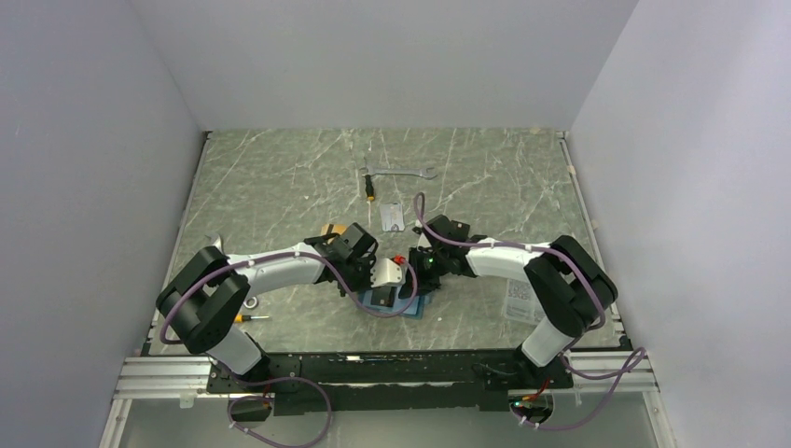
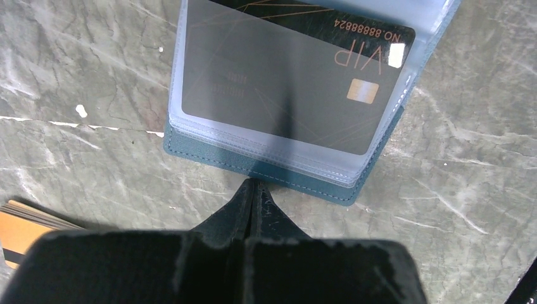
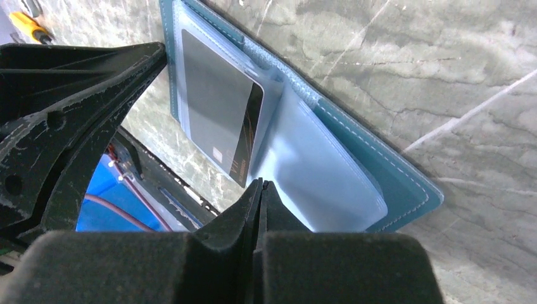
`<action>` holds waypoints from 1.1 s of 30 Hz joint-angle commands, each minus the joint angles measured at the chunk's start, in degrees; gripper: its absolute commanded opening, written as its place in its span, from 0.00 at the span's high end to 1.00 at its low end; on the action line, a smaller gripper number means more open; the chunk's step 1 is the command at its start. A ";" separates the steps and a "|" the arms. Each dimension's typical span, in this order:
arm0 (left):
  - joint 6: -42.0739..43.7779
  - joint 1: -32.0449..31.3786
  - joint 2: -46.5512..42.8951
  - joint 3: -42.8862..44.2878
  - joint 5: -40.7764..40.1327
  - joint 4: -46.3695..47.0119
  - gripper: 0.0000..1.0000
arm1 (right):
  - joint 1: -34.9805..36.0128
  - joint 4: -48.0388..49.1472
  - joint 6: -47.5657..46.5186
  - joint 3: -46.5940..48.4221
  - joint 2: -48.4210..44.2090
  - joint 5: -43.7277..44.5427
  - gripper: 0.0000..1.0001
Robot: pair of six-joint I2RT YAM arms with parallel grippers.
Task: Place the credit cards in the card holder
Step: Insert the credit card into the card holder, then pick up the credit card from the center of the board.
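Our left claw (image 2: 254, 190), clenched, is pinching the edge of the open teal card holder (image 2: 209, 149) on the table; our right claw (image 3: 261, 190), clenched too, is pinching its clear sleeve. One dark credit card (image 2: 278, 82) is sitting in its clear pocket.

dark credit card (image 2: 272, 82) in card holder (image 2: 209, 152), printed "VIP", "NO.88888824"

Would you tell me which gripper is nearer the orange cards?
Left. The left gripper, shut at the holder's edge, has the orange cards just beside it; the right gripper, also shut, pinches the open holder's sleeve, farther from them.
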 commanded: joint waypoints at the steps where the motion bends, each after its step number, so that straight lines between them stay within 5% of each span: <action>1: -0.68 -1.31 -0.31 -1.43 4.46 -0.52 1.00 | 0.78 2.31 -0.29 1.53 2.07 0.49 1.00; 19: -0.78 -1.86 -1.04 -2.63 5.54 -0.24 1.00 | 4.71 -0.36 0.37 8.33 7.83 1.43 1.00; 33: 0.71 -1.72 -4.67 -3.25 8.77 -1.80 1.00 | 0.82 -5.22 -1.70 7.27 4.56 0.26 1.00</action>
